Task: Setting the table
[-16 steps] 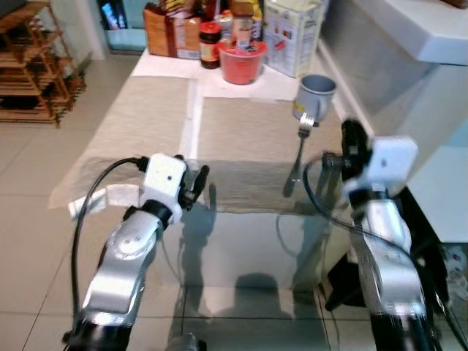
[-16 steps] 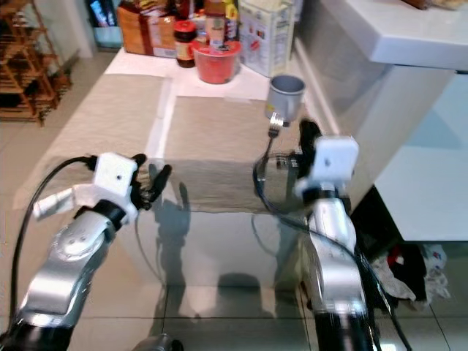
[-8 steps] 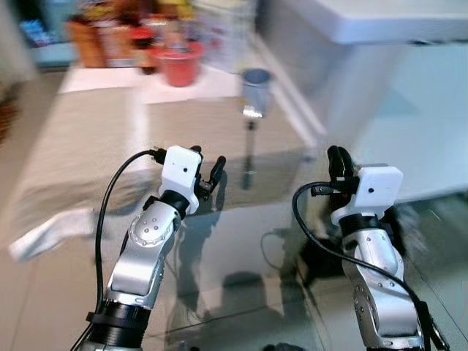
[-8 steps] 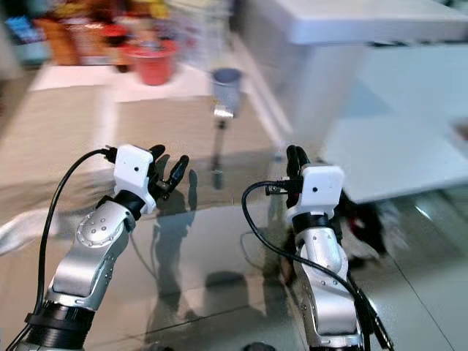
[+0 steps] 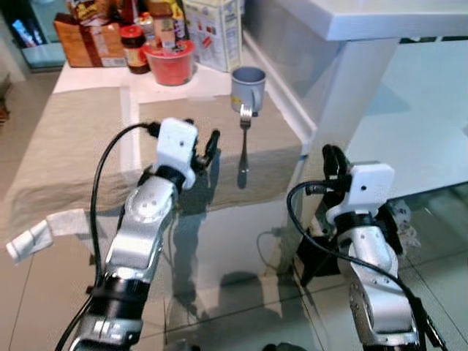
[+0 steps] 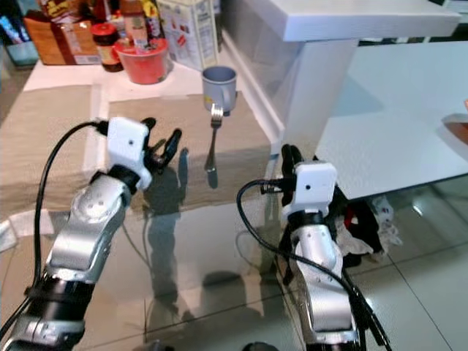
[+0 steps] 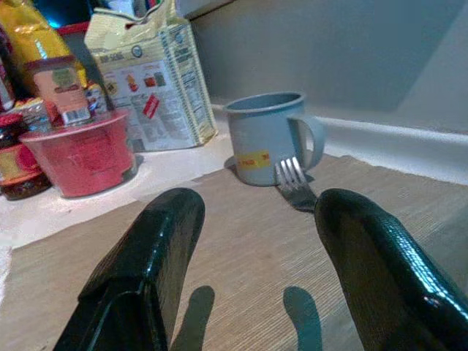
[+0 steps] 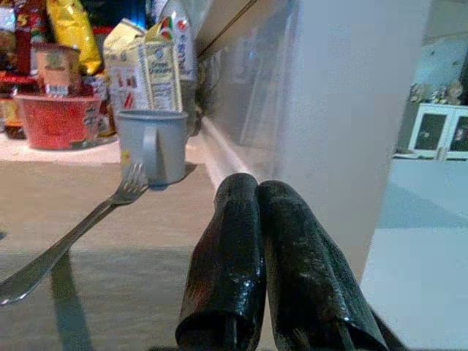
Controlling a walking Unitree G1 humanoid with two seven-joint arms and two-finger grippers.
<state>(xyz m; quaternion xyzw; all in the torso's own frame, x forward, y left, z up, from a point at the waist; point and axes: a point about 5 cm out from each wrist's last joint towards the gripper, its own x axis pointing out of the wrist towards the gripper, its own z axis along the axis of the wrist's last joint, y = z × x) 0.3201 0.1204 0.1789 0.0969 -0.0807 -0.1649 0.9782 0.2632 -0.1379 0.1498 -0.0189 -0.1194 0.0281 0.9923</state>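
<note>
Left eye view: one fork (image 5: 244,144), one mug (image 5: 247,88).

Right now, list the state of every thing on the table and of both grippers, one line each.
Fork: lying flat on the placemat, tines at the mug.
Mug: upright, handle toward the fork.
Red bowl: upright on the table.
Carton: upright, top torn open.
Placemat: spread flat.
Left gripper: open, empty, above the placemat.
Right gripper: shut, empty, off the table's edge.

I am in a home dining corner. Beyond my fingers, a woven beige placemat (image 5: 175,124) holds a grey mug (image 5: 248,88), and a red plastic bowl (image 5: 170,63) stands past it. Food cartons (image 5: 213,33) stand behind, tiled floor (image 5: 29,292) below.
</note>
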